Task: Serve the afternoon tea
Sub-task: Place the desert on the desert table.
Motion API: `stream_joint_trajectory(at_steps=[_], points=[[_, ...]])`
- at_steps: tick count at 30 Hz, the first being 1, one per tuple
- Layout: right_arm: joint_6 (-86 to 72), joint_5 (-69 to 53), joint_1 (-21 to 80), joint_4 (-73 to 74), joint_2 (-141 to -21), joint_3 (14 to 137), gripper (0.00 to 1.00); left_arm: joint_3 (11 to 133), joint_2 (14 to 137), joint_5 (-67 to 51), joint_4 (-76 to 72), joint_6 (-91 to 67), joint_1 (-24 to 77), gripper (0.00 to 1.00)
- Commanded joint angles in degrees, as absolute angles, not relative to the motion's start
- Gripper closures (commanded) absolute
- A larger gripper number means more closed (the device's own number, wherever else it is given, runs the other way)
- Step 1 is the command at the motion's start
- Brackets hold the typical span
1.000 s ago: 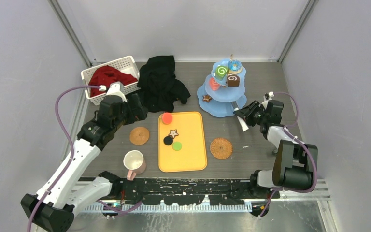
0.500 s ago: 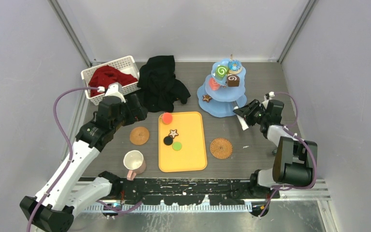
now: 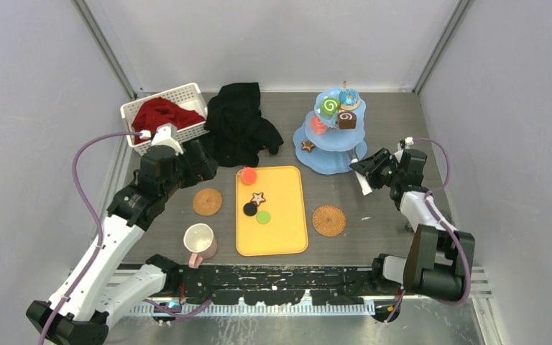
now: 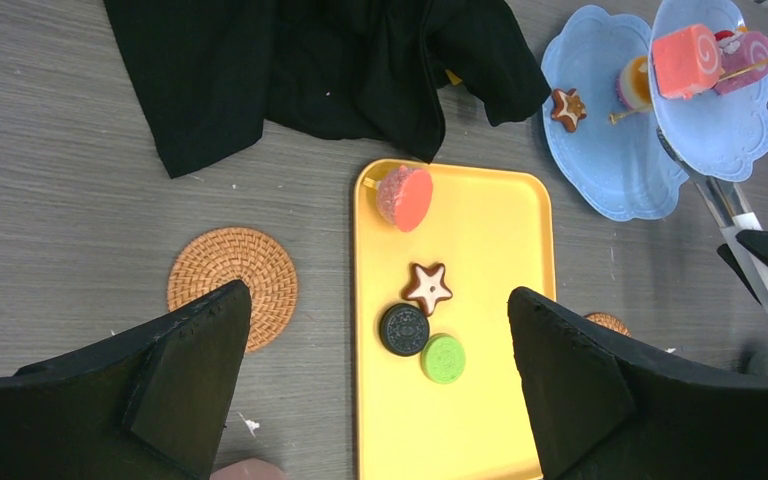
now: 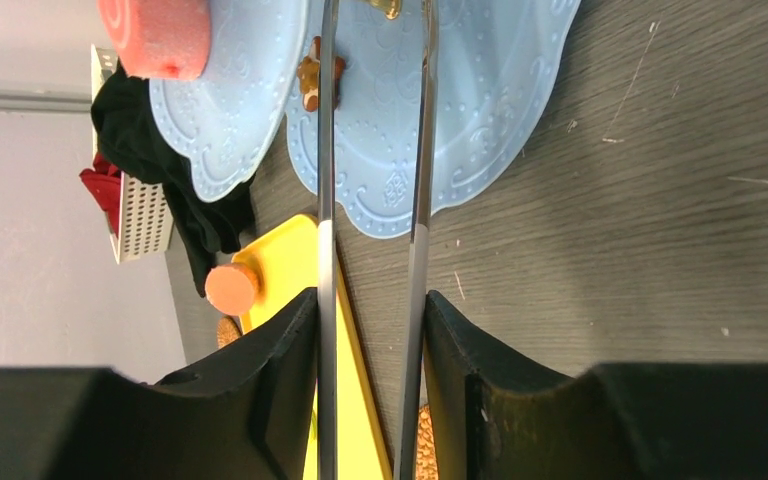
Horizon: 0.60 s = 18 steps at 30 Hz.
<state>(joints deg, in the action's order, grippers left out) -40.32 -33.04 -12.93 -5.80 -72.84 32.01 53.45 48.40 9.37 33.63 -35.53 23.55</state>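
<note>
Dark wood-grain table [image 3: 374, 129], grey walls all round. The three-tier stand [image 3: 330, 159] sits far right and carries five sweets seen from above: green swirl roll [image 3: 329, 107], blue donut [image 3: 349, 97], brown roll [image 3: 346, 119], pink roll [image 3: 318, 125], star cookie [image 3: 307, 146]. Its top tier barely enters either wrist view. Four more pieces lie on the yellow tray [image 3: 287, 230]. There are two coasters [image 3: 207, 202]. The one mug [image 3: 200, 240] is a mere sliver in the left wrist view. The left gripper [image 4: 373, 305] hangs wide apart left of the tray, holding nothing. The right gripper [image 5: 370, 300] is clamped on tongs [image 5: 326, 150], whose tips are cut off over the lowest tier.
</note>
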Motion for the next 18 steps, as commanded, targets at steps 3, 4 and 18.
stream_joint_trajectory(at_steps=[3,4,18], points=[[-36.63,-32.84,-13.28,4.15,-63.41,33.22,0.56,54.16,48.64,8.87,31.94,-34.81,23.34,0.01],[-35.93,-32.98,-13.27,6.81,-61.80,33.12,0.57,54.06,48.76,8.69,31.80,-34.73,23.29,0.01],[-24.77,-39.88,-8.08,38.77,-43.61,35.95,0.65,55.18,52.93,7.10,29.39,-34.87,23.34,0.01]])
